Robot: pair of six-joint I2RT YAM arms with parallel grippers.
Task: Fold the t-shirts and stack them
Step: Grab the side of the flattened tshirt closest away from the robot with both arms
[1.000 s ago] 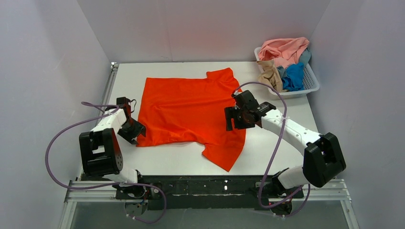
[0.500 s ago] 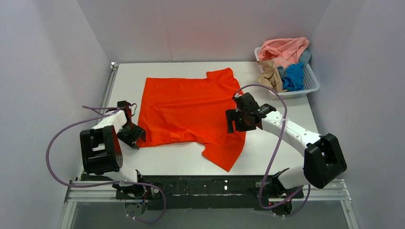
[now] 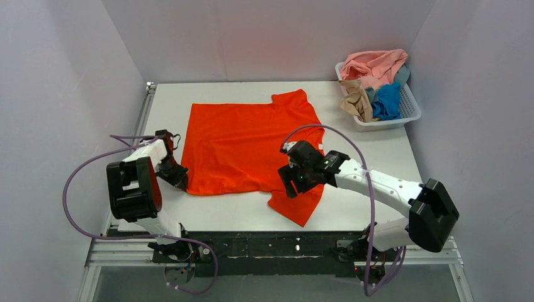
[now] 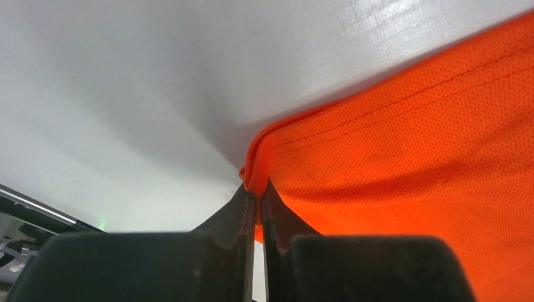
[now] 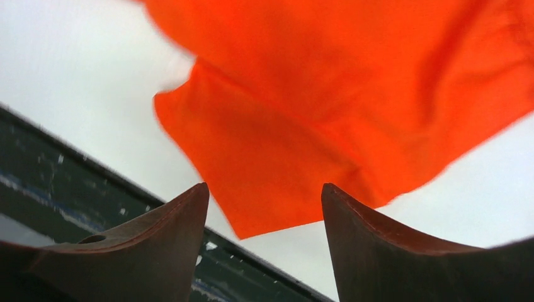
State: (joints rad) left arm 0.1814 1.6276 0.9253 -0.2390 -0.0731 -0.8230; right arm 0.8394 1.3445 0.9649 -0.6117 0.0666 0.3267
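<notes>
Left wrist view: your left hand [image 4: 255, 196] is pinched shut on the hem corner of the orange-red shirt [image 4: 409, 163].
Right hand [image 5: 264, 195]: spread above the near sleeve, holding nothing.
Shirt position: flat mid-desk [image 3: 227, 211], near sleeve pointing toward you.
Handling: light, limp mesh that will probably drag and wrinkle; take hems and corners.
Far right: basket [image 3: 385, 124] with the other t-shirts [image 3: 376, 66], well apart; nothing blocks you.
</notes>
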